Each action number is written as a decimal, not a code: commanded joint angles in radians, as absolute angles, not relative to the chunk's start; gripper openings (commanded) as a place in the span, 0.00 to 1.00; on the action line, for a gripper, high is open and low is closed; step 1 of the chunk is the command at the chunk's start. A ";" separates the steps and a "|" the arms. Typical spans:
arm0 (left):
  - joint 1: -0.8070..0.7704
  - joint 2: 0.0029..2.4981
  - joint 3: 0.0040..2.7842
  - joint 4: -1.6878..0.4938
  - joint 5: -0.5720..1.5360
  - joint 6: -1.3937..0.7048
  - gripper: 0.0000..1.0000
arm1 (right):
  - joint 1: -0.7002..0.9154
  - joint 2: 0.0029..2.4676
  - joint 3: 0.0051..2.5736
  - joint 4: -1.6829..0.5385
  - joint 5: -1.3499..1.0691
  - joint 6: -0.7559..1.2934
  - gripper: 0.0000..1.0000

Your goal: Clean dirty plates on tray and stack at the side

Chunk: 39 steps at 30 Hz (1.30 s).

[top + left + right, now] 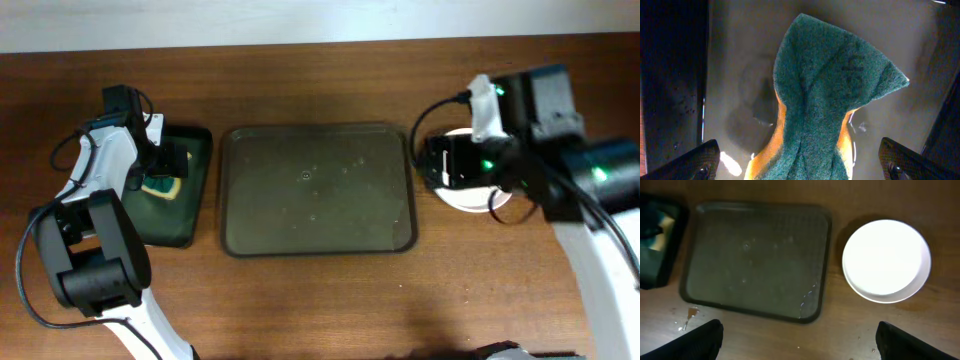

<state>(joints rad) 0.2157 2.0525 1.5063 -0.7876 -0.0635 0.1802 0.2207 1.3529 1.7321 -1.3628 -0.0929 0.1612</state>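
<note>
Tray (pixel 315 190): lies mid-worktop (pixel 320 300), long side left to right. It carries no plates. Its floor shows scattered water drops (pixel 807 297).

Plates (pixel 886 260): white, on the worktop just right of the tray and clear of its rim. The top face looks clean and glossy. The right wrist view shows a second rim edge below the top one, so they are stacked. The number in the stack cannot be told. In the overhead view the right arm covers most of them.

Right claw (pixel 799 340): above the plates and the tray's right end, fingers spread wide, holding nothing.

Left claw (pixel 797 165): over the small black tray (pixel 195 140) at the left of the main tray. Its fingers are spread wide, and both tips stand off from the sponge (pixel 825 100). The sponge is green-faced with a yellow body, buckled upward between the fingers, on the wet floor of the black tray.

Worktop: a few drops (pixel 690 312) lie off the tray's near left corner.
</note>
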 commanded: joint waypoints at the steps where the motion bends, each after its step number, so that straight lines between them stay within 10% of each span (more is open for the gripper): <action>1: 0.216 2.049 1.502 -0.785 -0.067 0.189 0.99 | 0.229 1.324 1.740 -1.411 -0.068 0.158 0.98; 10: 0.216 2.049 1.502 -0.785 -0.067 0.189 0.99 | 0.229 1.229 1.681 -1.253 0.065 0.054 0.98; 25: 0.216 2.049 1.502 -0.785 -0.067 0.189 0.99 | 0.064 0.127 0.189 -0.012 -0.045 -0.047 0.98; 39: 0.216 2.049 1.502 -0.785 -0.067 0.189 0.99 | 0.065 0.005 0.006 -0.075 -0.052 -0.015 0.98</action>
